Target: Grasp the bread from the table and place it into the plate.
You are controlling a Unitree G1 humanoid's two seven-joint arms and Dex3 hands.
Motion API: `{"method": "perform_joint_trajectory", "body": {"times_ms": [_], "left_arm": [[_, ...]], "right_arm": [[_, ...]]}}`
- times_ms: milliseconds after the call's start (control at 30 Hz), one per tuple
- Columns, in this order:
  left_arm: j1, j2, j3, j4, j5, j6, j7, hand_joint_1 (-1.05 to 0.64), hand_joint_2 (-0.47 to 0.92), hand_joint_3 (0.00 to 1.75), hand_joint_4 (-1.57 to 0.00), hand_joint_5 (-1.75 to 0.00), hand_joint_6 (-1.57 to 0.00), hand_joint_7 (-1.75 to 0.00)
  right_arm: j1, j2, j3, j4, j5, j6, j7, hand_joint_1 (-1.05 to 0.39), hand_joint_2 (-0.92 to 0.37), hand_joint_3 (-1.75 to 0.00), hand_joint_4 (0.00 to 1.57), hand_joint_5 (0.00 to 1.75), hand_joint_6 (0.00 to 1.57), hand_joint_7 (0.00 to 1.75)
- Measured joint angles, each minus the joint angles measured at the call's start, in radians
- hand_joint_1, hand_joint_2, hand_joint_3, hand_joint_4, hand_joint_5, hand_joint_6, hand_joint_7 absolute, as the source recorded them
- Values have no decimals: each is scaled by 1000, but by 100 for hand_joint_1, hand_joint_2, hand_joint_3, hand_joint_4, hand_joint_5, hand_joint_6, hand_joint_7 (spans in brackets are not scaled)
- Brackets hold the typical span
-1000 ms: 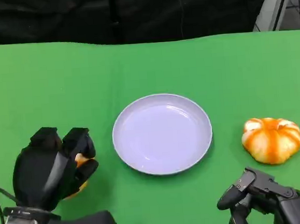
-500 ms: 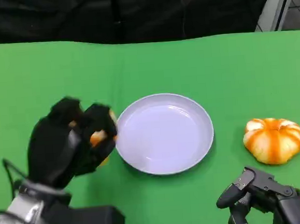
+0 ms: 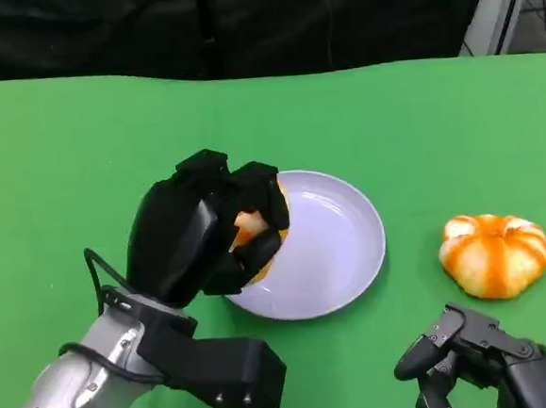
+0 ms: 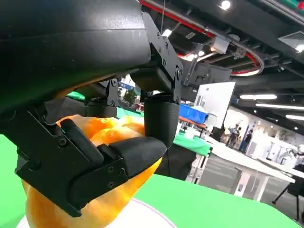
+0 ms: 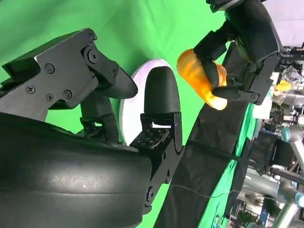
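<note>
My left hand [image 3: 204,233] grips an orange-glazed bread [image 3: 248,227] and holds it above the left rim of the white plate [image 3: 338,246]. In the left wrist view the bread [image 4: 95,194] sits between the black fingers [image 4: 114,156], with the plate's edge just below. The right wrist view shows the same bread [image 5: 202,80] in the left hand [image 5: 247,42] over the plate [image 5: 128,104]. My right hand [image 3: 479,358] rests low at the front right, fingers apart and holding nothing. A second orange-and-white bread [image 3: 494,253] lies on the green table right of the plate.
The green tablecloth [image 3: 79,144] spreads wide around the plate. A black backdrop [image 3: 240,22] stands behind the far edge, with a metal stand [image 3: 508,1] at the back right.
My left hand has lifted the bread and carried it rightward, from the table left of the plate to above the plate's left rim. The right hand stayed put.
</note>
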Motion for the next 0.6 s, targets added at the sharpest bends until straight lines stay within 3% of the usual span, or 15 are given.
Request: {"method": "perform_joint_trajectory", "body": {"times_ms": [200, 433, 467, 533, 600], "left_arm": [[-152, -136, -55, 172, -20, 38, -119, -20, 29, 134, -89, -175, -72, -163], [-201, -186, -73, 211, -37, 84, -197, -23, 35, 126, -86, -175, -73, -159], [-201, -186, -73, 212, -38, 88, -199, -26, 58, 83, -57, -131, -54, -102], [-209, -186, -87, 205, -40, 130, -286, -36, 85, 33, -33, -77, -46, -36], [-216, -186, -117, 197, -29, 196, -398, -39, 90, 23, -27, -65, -44, -22]], "right_arm": [[6, 0, 6, 1, -4, -11, -2, -2, -52, -115, 63, 161, 71, 130], [13, 9, 19, -10, -9, -6, -12, -3, -52, -115, 63, 161, 70, 129], [13, 9, 20, -10, -9, -5, -12, -3, -53, -115, 63, 162, 70, 130], [14, 9, 21, -11, -9, -4, -12, -2, -53, -114, 63, 162, 70, 130], [15, 9, 23, -13, -9, -4, -12, -2, -54, -114, 63, 163, 70, 130]]}}
